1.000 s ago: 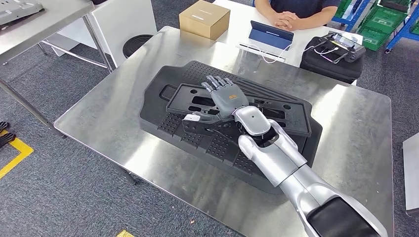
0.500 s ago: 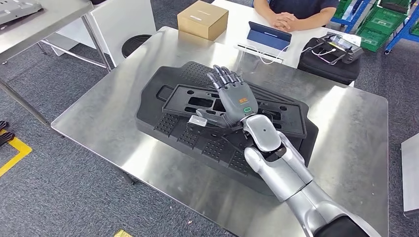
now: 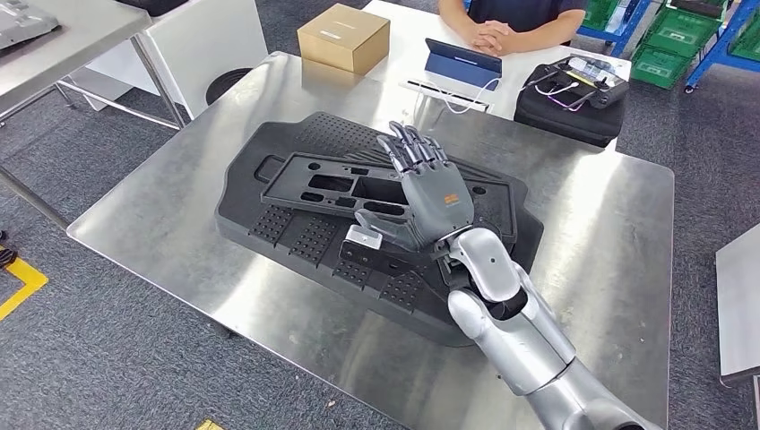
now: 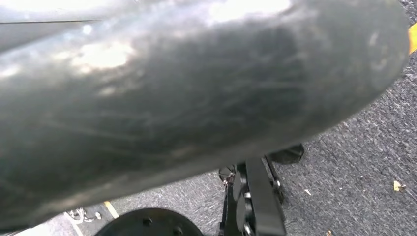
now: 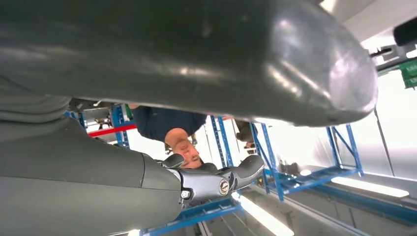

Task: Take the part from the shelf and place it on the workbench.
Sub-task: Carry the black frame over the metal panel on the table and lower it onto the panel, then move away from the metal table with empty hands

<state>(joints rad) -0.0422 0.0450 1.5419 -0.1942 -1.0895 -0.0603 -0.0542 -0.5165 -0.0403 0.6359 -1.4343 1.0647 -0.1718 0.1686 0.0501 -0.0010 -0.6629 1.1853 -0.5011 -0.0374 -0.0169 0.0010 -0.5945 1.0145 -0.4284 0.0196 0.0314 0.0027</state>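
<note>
One broad black moulded part (image 3: 358, 193) lies flat on our steel workbench (image 3: 170, 224), our right hand (image 3: 430, 202) hovering over it with fingers spread, holding nothing; we judge it stiff, light but unwieldy, best lifted by its rim, the polished top likely slippery.

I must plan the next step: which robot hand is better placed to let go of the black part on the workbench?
The right robot hand: it is over the black part on the steel workbench, fingers spread.
</note>
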